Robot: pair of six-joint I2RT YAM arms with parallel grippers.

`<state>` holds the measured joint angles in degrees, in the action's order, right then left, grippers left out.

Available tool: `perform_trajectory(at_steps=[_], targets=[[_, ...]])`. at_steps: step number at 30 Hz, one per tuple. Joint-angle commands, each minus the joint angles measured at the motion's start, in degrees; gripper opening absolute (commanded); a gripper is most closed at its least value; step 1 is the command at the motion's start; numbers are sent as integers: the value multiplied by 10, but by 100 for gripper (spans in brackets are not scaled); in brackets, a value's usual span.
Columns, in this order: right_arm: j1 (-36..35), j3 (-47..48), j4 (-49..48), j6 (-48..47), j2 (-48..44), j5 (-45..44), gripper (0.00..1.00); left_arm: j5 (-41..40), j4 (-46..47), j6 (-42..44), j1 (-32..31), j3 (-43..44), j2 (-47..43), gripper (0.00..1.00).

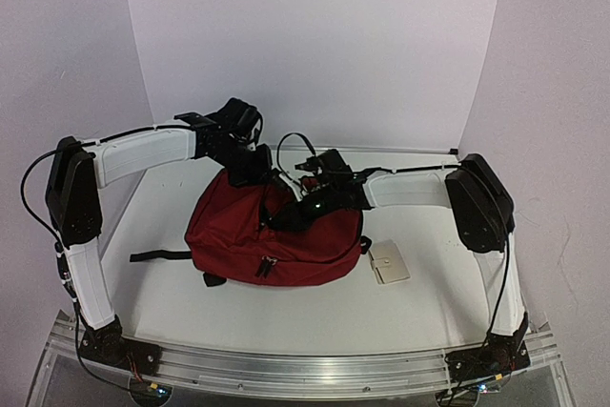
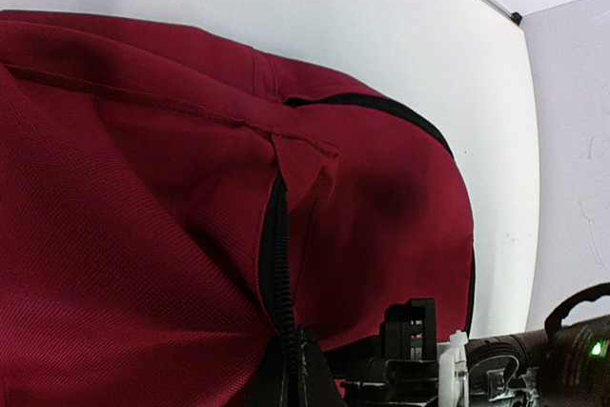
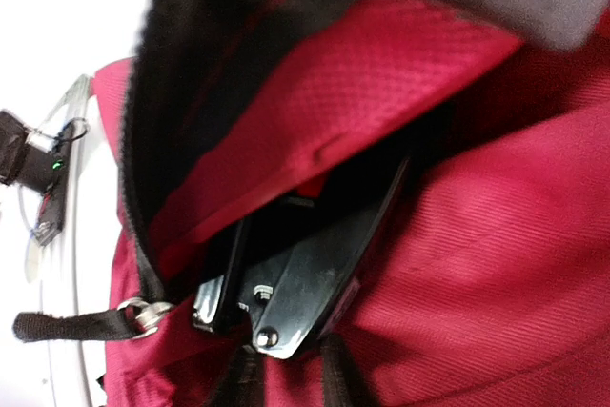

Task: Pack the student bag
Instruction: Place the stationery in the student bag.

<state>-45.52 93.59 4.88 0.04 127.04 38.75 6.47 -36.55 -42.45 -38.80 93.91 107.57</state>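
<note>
The dark red soft cloth backpack (image 1: 286,240) lies on the white table (image 1: 172,302), right under both claws. The left claw (image 2: 295,369) is pressed together, pinching the bag's black zipper edge (image 2: 276,264). The right claw (image 3: 289,369) pokes into the open bag. Its fingers (image 3: 334,378) sit a little apart, with a shiny black flat thing (image 3: 305,274) just in front. I cannot tell if they pinch it.
</note>
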Motion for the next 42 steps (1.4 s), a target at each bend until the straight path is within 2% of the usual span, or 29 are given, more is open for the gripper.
perform_trajectory(at_steps=[1, 6, 11, 15, 20, 26, 31, 33, 36, 42], targets=[[-11, 41, -30, 44, -2, -58, 13, 33, 77, -8, -8, 20, -17, 0], [-11, 30, -135, 146, -27, 42, 12, 31, 75, -6, -8, 24, -16, 0], [-11, -6, -238, 225, -31, 113, 4, 29, 80, -15, -8, 17, -16, 0], [-14, -56, -343, 301, -40, 118, 5, 33, 85, -21, -8, 12, -15, 0], [-20, -56, -337, 311, 1, 99, 6, 35, 80, -21, -8, 15, -13, 0], [-15, -64, -335, 314, 13, 133, 26, 30, 74, -24, -7, 12, -16, 0], [3, -114, -317, 288, -64, 128, 60, 21, 74, -25, -7, 13, -18, 0], [5, -129, -277, 259, -103, 106, 68, 21, 75, -26, -6, 17, -15, 0], [4, -164, -198, 199, -154, 68, 75, 20, 76, -26, -6, 26, -10, 0], [11, -231, -26, 19, -223, -5, 69, 32, 72, -27, -7, 41, 2, 0]])
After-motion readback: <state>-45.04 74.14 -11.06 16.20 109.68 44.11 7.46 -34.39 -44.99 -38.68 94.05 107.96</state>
